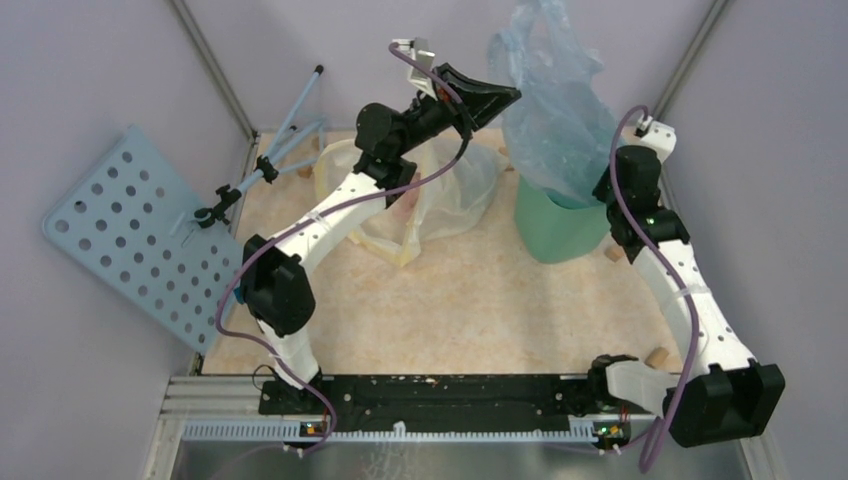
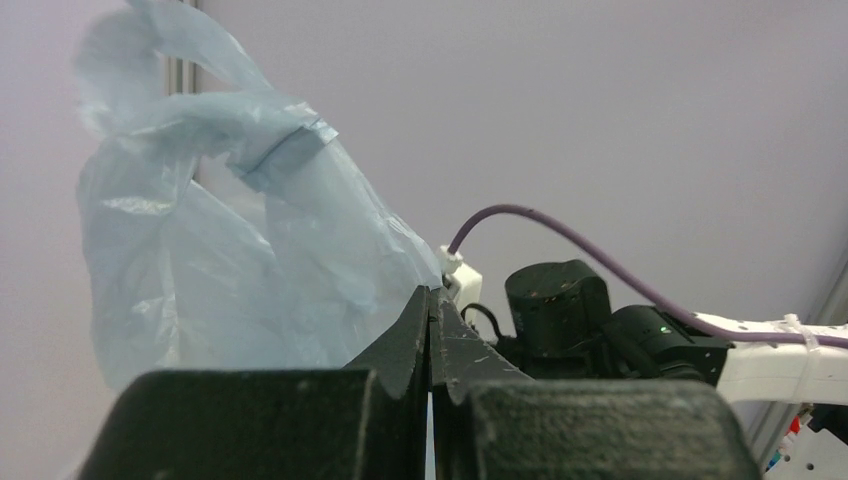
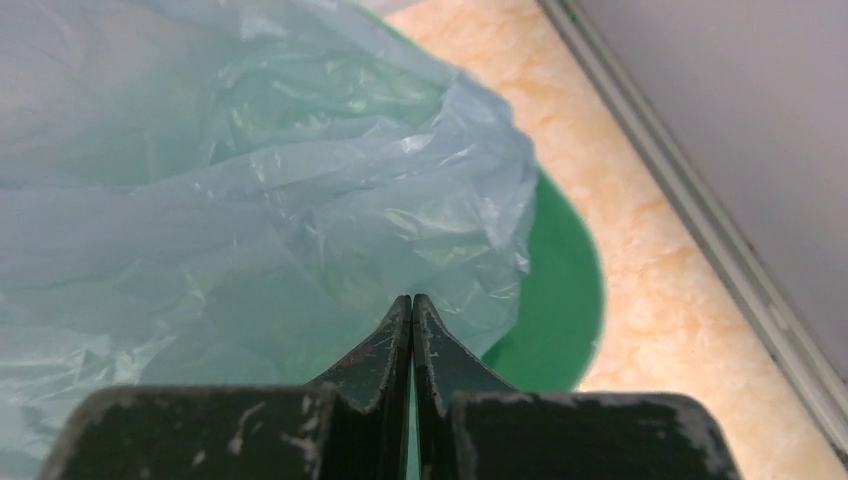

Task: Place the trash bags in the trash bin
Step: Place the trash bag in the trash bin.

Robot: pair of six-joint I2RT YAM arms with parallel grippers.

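While the pale-blue trash bag (image 1: 555, 110) stood half inside the mint-green trash bin (image 1: 550, 235) | my left gripper (image 2: 430, 300) and right gripper (image 3: 412, 305) were clenched, nothing visibly pinched | film looked light, limp, slippery; bunched top above the bin seemed the best hold

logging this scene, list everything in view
see-through pale-blue plastic bag: one, pale blue, standing in the bin
mint-green plastic bin: one, green, table's far right
whitish plastic bag with yellow rim: one, whitish, far middle of table
pale-blue perforated board: one, pale blue, leaning at table's left
thin blue rod stand: one, blue, far left corner
small wooden blocks: several, tan, table edges
beige marbled table: one, beige, under everything
left gripper: one, black, shut, raised beside blue bag
right gripper: one, black, shut, against bag above bin
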